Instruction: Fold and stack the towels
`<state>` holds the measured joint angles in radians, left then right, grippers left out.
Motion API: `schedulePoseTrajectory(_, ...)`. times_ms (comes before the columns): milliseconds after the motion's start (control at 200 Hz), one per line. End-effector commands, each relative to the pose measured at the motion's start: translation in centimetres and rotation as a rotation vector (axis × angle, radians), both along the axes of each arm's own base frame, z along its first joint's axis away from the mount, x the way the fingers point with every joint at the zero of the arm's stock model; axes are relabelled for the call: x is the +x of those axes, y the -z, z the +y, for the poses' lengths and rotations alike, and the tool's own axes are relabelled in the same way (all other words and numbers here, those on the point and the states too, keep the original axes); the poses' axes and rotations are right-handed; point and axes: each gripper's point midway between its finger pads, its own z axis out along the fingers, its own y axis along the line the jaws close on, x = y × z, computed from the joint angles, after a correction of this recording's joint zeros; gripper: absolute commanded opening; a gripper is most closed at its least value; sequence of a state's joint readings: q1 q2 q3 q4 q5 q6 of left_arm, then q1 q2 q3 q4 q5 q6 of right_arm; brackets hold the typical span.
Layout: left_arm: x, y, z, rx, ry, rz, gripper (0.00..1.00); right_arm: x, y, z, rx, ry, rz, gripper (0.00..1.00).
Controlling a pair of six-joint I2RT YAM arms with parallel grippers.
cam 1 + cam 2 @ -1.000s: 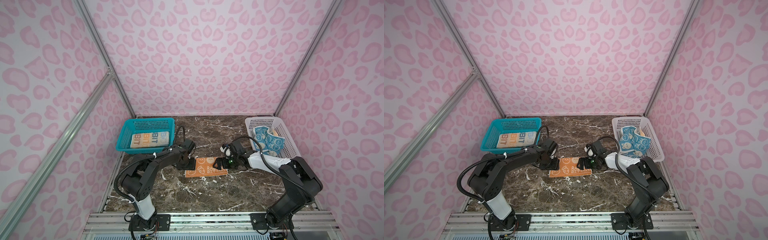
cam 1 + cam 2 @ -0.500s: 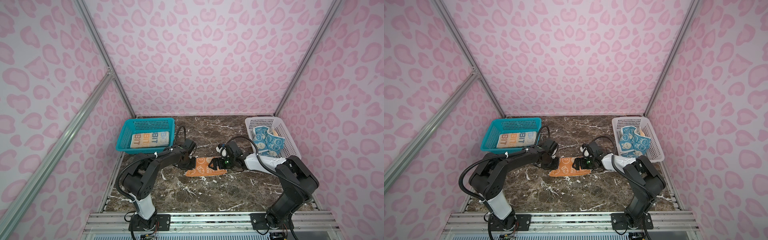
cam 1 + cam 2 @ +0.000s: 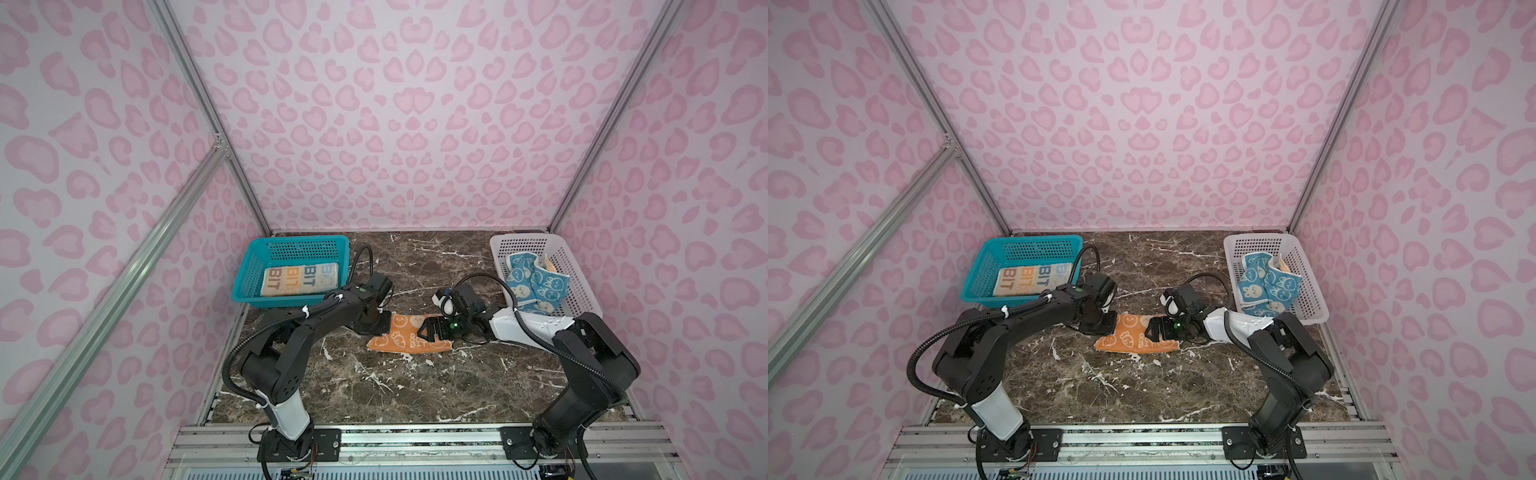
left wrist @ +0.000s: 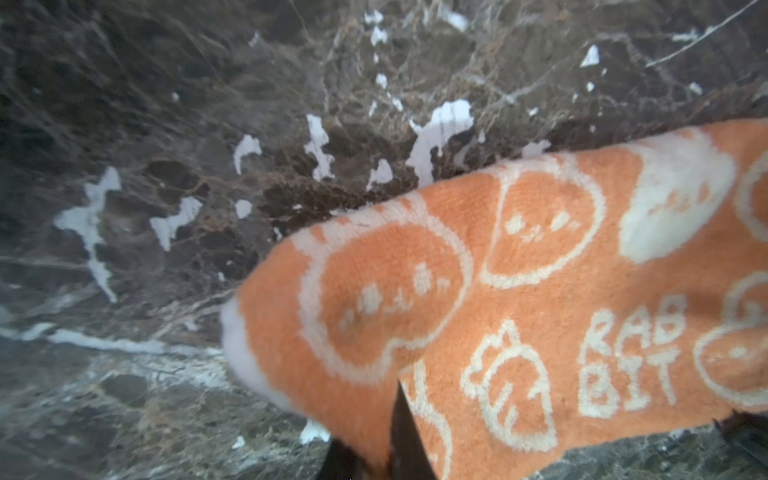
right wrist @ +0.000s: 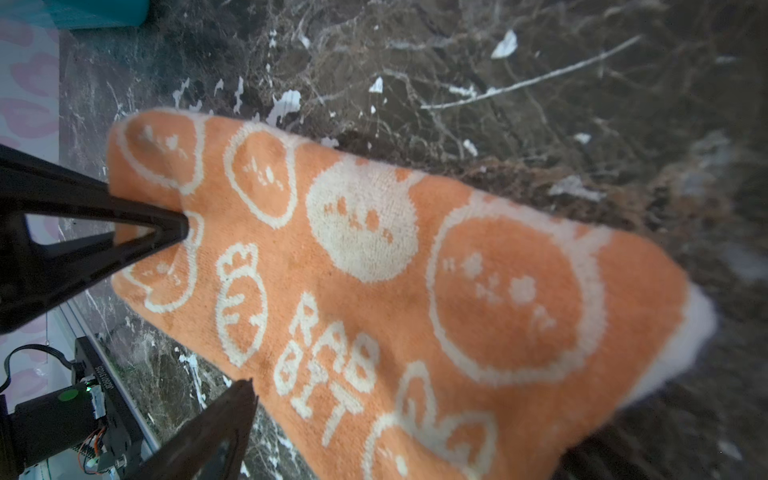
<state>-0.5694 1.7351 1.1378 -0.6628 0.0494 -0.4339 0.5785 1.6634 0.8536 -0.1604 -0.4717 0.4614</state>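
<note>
The left gripper (image 3: 381,328) was pinched on the left edge of the orange towel (image 3: 405,340), its arm stretched low from the near rail toward the middle of the table (image 3: 415,386). The right gripper (image 3: 426,329) was spread wide over the towel's right end, one finger (image 5: 83,197) against the cloth, its arm bent low and reaching leftward. The cream towel (image 3: 299,277) lay in the teal basket (image 3: 249,266), the blue towel (image 3: 536,284) in the white basket (image 3: 579,270).
</note>
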Motion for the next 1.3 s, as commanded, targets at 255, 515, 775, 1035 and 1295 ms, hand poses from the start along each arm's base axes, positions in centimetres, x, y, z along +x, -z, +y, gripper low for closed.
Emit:
schedulePoseTrajectory(255,2.3,-3.9,3.9,0.269,0.054,-0.067,0.04,-0.7,-1.5,-1.2,-0.08,-0.031,0.009,0.98)
schedulePoseTrajectory(515,6.6,-9.5,5.9,0.359,0.027,-0.194,0.04,2.0,-5.1,0.7,-0.039,-0.05,-0.069,0.98)
schedulePoseTrajectory(775,10.7,-14.5,9.8,0.482,0.01,-0.283,0.04,4.7,-7.6,3.5,-0.008,-0.085,-0.121,0.98)
schedulePoseTrajectory(1035,13.8,-17.4,14.5,0.524,-0.054,-0.348,0.04,7.2,-9.0,6.9,0.013,-0.122,-0.153,0.98)
schedulePoseTrajectory(1295,16.0,-17.7,19.0,0.541,-0.107,-0.405,0.04,9.4,-10.7,10.8,0.054,-0.163,-0.183,0.98)
